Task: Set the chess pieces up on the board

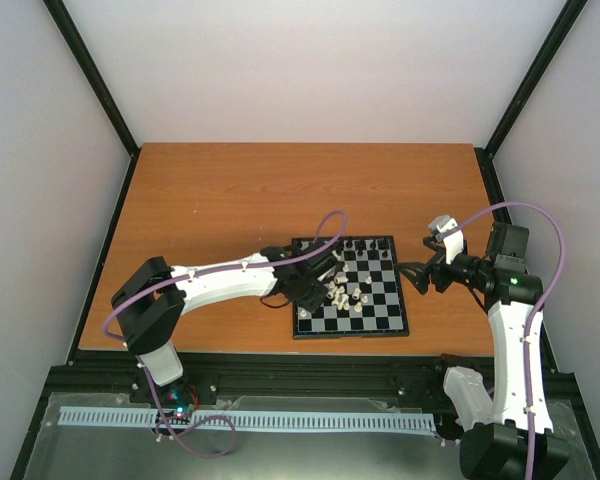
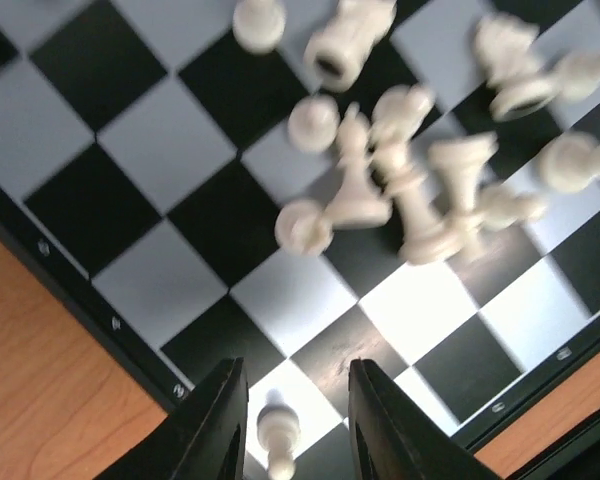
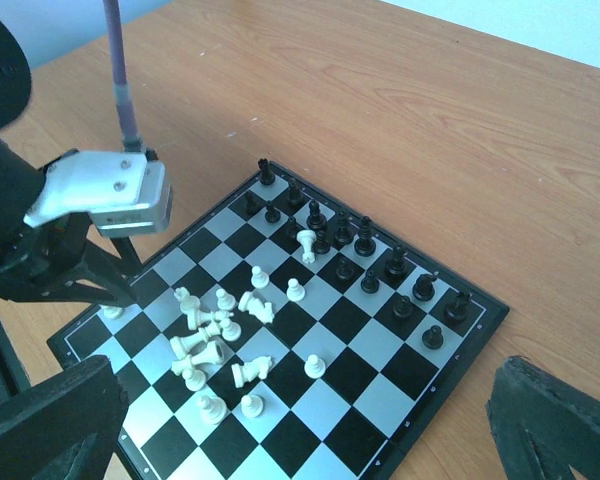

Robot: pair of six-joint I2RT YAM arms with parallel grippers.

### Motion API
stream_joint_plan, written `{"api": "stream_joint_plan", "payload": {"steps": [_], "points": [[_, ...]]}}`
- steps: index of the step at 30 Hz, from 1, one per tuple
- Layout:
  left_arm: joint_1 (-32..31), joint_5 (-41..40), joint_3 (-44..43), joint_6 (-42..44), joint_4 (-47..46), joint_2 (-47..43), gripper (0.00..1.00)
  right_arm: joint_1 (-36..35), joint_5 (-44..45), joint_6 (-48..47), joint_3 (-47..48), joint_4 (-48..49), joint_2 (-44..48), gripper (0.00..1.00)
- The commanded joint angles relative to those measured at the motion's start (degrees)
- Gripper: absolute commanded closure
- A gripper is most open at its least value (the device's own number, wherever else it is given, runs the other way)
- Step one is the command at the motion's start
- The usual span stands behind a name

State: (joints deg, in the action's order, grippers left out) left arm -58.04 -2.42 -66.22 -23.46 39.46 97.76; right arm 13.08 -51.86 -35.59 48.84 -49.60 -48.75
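Straddling white pawn [image 2: 278, 435], maybe untouched | left fingers [image 2: 215, 430] cropped | heap [image 2: 400, 190] blurred

board [image 3: 352, 335]: black/light-grey checks, black border | cream-white pieces [image 2: 355, 190] | black pieces [image 3: 395, 263] | table [image 1: 230, 190]: orange-brown woodgrain | cable [image 3: 121, 85]: purple

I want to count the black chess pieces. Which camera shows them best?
The right wrist view: the black chess pieces stand clear in two rows along one edge of the board. The top external view shows them only as tiny dark specks. The left wrist view shows only white chess pieces, none black.
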Motion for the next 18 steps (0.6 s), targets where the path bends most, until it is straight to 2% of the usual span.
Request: {"api": "stream_joint_plan", "payload": {"steps": [1,7,18], "points": [[-0.6,-0.6,-5.8,1.3,-0.1,0.9,0.68,-0.4,1.1,1.5,-1.6,2.9,2.4,0.0],[-0.5,-2.7,-9.9,0.6,0.6,5.3,0.69,-0.4,-0.3,-0.3,-1.5,1.7,2.3,0.0],[-0.5,-3.5,-12.2,1.0,1.0,9.3,0.72,-0.4,-1.6,-2.3,-1.4,0.5,2.5,0.0]]}}
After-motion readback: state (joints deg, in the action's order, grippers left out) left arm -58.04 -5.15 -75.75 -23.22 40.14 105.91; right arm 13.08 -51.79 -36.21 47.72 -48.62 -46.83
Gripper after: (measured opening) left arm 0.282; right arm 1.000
